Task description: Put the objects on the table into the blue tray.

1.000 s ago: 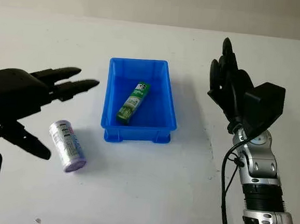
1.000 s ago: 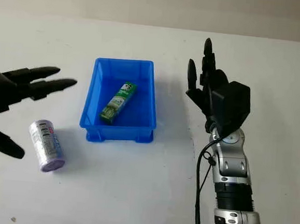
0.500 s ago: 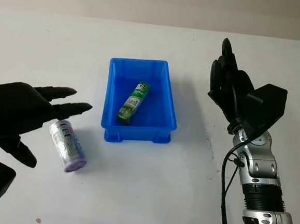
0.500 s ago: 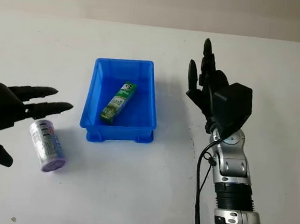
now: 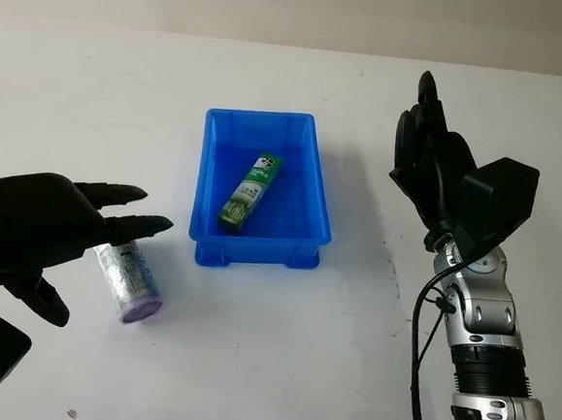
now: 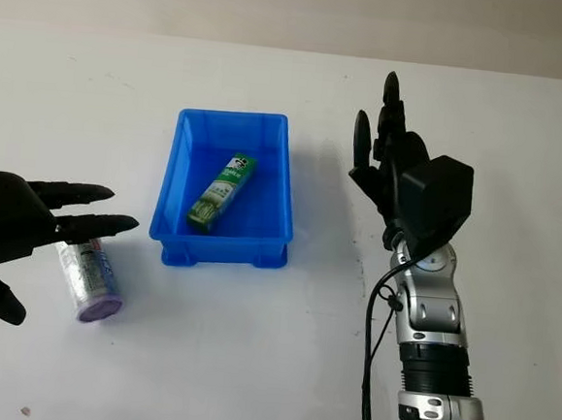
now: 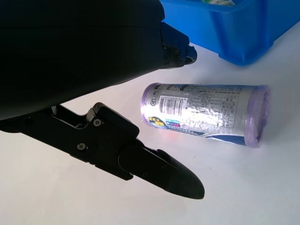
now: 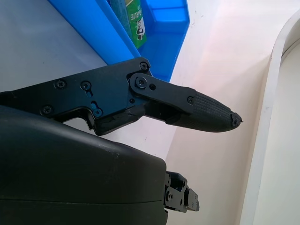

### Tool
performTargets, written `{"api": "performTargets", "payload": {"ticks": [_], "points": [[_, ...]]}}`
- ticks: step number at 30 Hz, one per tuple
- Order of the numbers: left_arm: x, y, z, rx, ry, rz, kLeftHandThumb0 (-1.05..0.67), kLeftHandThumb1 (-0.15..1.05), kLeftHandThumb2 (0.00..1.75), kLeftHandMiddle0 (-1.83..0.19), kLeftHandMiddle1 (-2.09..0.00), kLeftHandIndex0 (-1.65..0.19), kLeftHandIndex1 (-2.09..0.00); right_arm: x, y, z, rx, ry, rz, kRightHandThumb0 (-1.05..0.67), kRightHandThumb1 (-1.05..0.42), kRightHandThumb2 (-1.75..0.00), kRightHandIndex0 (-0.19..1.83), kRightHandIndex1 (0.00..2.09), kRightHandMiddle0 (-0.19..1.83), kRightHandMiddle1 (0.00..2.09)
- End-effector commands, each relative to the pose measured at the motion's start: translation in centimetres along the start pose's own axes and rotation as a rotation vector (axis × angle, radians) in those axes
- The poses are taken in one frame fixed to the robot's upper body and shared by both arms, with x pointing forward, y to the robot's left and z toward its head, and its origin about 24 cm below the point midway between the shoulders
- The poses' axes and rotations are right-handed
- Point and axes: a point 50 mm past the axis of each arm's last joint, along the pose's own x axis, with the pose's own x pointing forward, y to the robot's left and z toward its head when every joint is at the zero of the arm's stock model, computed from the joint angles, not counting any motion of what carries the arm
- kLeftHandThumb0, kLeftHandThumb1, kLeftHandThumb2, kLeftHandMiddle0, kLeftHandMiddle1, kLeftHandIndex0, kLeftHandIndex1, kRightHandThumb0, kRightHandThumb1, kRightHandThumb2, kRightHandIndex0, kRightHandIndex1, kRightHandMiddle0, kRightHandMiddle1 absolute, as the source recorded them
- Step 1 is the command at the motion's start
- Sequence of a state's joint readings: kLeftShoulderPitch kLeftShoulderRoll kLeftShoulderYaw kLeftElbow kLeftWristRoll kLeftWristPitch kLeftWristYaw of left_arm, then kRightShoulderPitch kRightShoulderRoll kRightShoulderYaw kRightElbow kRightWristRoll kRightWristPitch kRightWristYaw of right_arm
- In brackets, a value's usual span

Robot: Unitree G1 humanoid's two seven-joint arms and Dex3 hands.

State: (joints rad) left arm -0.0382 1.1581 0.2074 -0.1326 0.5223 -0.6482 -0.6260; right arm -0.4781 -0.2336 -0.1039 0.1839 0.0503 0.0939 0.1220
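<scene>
The purple-capped can [image 5: 127, 276] lies on its side on the white desk [image 5: 278, 366], just left of the blue tray [image 5: 258, 252] and near its front corner. The left hand [image 5: 36, 225] hovers over the can's far end, holding nothing — its fingers [image 5: 129, 224] are stretched toward the tray, the thumb [image 7: 159, 173] low beside the can without touching it. Inside the tray lies 1 green box [image 5: 250, 190], set at a slant. The right hand [image 5: 435, 169] is raised to the right of the tray — open, fingers pointing up, nothing in it.
</scene>
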Motion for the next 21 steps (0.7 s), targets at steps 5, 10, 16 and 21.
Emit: {"api": "performTargets", "payload": {"ticks": [5, 10, 16, 21], "points": [[0.4, -0.6, 0.7, -0.017, -0.049, 0.007, -0.59, 0.89, 0.06, -0.13, -0.06, -0.14, -0.07, -0.2, -0.2, 0.5, 0.005, -0.036, -0.003, -0.70, -1.05, -0.72, -0.19, 0.00, -0.19, 0.00], [0.7, -0.4, 1.1, 0.018, -0.072, -0.009, -0.54, 0.92, 0.06, -0.16, -0.07, -0.16, -0.07, -0.2, -0.1, 0.6, 0.008, -0.048, -0.011, -0.70, -1.05, -0.73, -0.19, 0.00, -0.19, 0.00], [1.0, -0.3, 1.3, 0.027, -0.093, -0.018, -0.51, 0.93, 0.06, -0.21, -0.07, -0.20, -0.09, -0.3, -0.1, 0.8, 0.013, -0.056, -0.007, -0.70, -1.05, -0.74, -0.19, 0.00, -0.19, 0.00], [1.2, -0.4, 1.3, 0.027, -0.115, 0.016, -0.48, 0.92, 0.05, -0.29, -0.09, -0.27, -0.11, -0.4, -0.1, 0.9, 0.023, -0.062, -0.009, -0.70, -1.05, -0.74, -0.19, 0.00, -0.19, 0.00]]}}
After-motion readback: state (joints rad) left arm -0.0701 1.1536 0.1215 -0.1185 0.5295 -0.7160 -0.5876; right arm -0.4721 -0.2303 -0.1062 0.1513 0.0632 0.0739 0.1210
